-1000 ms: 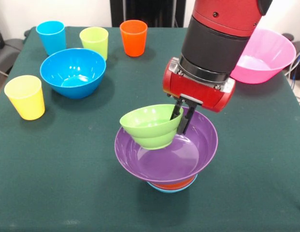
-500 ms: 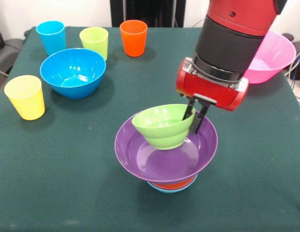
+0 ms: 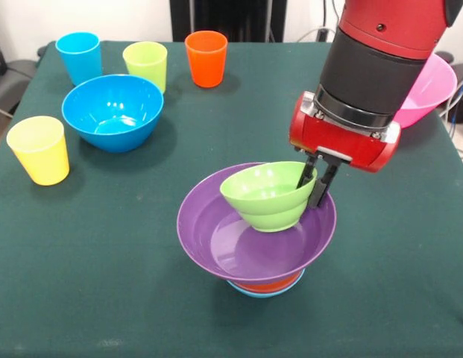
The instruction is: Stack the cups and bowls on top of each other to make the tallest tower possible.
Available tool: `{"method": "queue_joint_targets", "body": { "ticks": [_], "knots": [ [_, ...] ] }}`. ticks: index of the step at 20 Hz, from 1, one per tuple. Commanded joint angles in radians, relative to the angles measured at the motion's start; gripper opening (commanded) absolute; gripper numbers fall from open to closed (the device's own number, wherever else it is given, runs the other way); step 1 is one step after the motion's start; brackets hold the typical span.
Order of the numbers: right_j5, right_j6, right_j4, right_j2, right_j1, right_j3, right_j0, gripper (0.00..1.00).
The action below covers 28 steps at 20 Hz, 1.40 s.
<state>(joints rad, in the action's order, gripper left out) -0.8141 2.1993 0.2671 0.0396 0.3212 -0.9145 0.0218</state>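
My gripper (image 3: pixel 317 185) is shut on the right rim of the small green bowl (image 3: pixel 266 195) and holds it tilted just over the inside of the wide purple bowl (image 3: pixel 216 239). The purple bowl tops the tower, with the orange bowl (image 3: pixel 265 284) and the light-blue bowl (image 3: pixel 265 292) showing beneath it. The deep blue bowl (image 3: pixel 112 112) stands at the left. The blue cup (image 3: pixel 79 57), lime green cup (image 3: pixel 145 66) and orange cup (image 3: pixel 206 58) stand in a row at the back. The yellow cup (image 3: pixel 39 149) stands at the far left. The pink bowl (image 3: pixel 429 86) is partly hidden behind my arm.
The green table cloth (image 3: pixel 104 283) stretches bare in front and to the left of the tower. A dark chair edge (image 3: pixel 7 78) shows beyond the table's left side.
My gripper has carried the green bowl to the right, from over the purple bowl's left rim to over its middle and right part.
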Motion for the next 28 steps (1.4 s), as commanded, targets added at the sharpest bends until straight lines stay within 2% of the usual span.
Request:
{"method": "queue_joint_targets", "body": {
  "ticks": [1,28],
  "knots": [
    [0.069,-0.117,0.065,-0.07,-0.02,0.032,-0.001,0.0],
    [0.105,-0.152,0.067,-0.069,-0.034,0.032,0.019,0.0]
  ]
}}
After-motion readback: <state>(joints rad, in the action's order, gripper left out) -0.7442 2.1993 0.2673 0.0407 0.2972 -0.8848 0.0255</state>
